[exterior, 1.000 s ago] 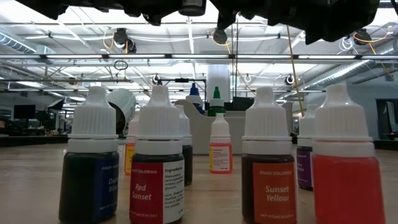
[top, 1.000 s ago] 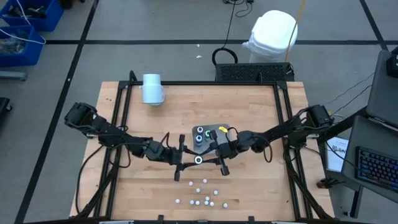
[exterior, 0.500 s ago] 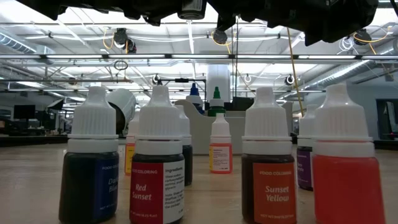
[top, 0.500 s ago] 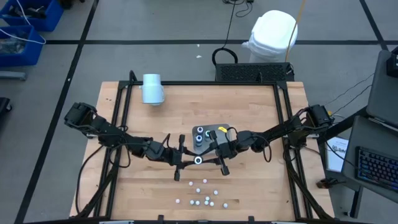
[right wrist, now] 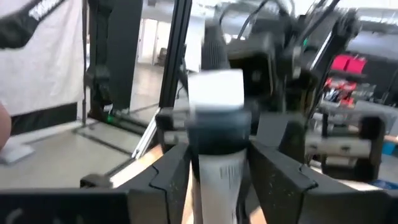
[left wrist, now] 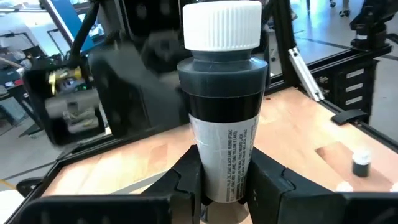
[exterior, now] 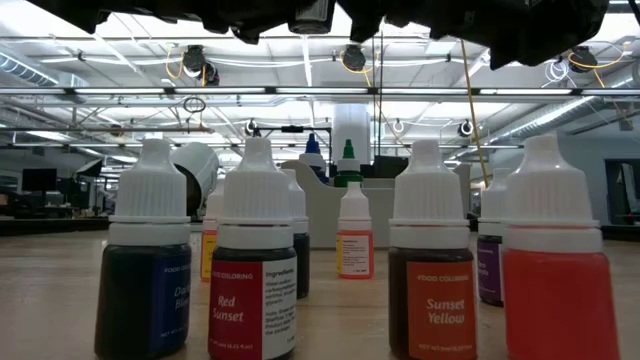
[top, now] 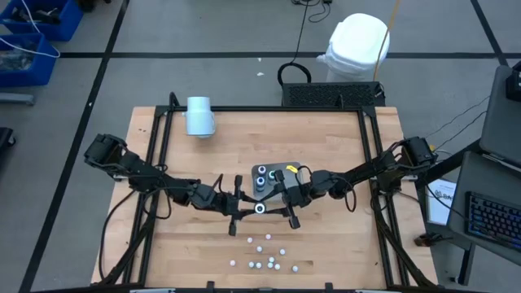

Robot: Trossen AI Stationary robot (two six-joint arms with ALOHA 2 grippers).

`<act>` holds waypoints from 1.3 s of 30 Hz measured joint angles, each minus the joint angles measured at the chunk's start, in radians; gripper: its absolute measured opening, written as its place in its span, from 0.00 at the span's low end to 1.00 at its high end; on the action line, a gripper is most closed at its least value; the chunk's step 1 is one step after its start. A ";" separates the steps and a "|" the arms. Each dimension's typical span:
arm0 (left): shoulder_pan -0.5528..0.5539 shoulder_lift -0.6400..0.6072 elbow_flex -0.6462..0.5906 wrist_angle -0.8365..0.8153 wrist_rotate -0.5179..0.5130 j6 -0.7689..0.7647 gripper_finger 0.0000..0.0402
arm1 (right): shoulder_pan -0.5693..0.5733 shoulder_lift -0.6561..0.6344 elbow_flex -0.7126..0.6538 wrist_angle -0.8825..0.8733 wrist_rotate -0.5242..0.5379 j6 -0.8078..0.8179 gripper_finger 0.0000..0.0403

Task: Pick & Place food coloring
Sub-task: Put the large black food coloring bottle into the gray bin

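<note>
A dark food coloring bottle (top: 259, 209) with a white ribbed cap (left wrist: 222, 25) and a printed label stands upright between both grippers at mid-table. My left gripper (top: 251, 210) comes from the table's left and my right gripper (top: 269, 209) from its right, and only the left is shut on the bottle. Three more dark bottles (top: 262, 176) stand in the grey tray (top: 286, 172) just beyond. Several small white-capped bottles (top: 262, 254) stand on the wood nearer the front edge, and they loom large in the low view (exterior: 255, 260). My left gripper (left wrist: 224, 186) pinches the bottle's lower body, over the label (left wrist: 225, 163), between its two fingers. The fingers (left wrist: 189, 177) lie level, coming from the table's left. The bottle stands upright with its cap up, lifted clear of the table. My right gripper (right wrist: 217, 180) is opening around the same bottle's body below the dark shoulder (right wrist: 219, 163), with one finger (right wrist: 174, 168) on each side. It comes level from the table's right, facing the left gripper. The bottle stays upright.
A pale blue cylinder (top: 199, 115) lies on its side near the far left corner. Black frame rails (top: 156, 155) run along the table's left, right and far edges. A white bag-lined bin (top: 356, 45) and a black mesh box stand on the floor beyond the far edge.
</note>
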 joint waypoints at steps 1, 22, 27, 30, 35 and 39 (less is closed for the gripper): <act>0.001 0.000 0.000 -0.001 -0.002 0.000 0.21 | 0.000 -0.009 0.000 0.010 0.002 0.000 0.40; 0.051 0.000 0.000 -0.024 0.005 -0.052 0.21 | -0.011 -0.073 0.022 -0.079 0.027 0.056 0.52; 0.051 0.000 0.000 -0.022 0.002 -0.054 0.21 | -0.033 -0.072 0.043 -0.146 0.024 0.057 0.50; 0.051 0.000 0.000 -0.023 0.001 -0.053 0.21 | -0.034 -0.072 0.045 -0.148 0.024 0.060 0.49; 0.051 0.000 0.000 -0.027 0.002 -0.053 0.21 | -0.034 -0.072 0.045 -0.153 0.017 0.058 0.43; 0.050 0.000 -0.002 -0.035 0.004 -0.061 0.21 | -0.039 -0.073 0.045 -0.170 -0.006 0.045 0.30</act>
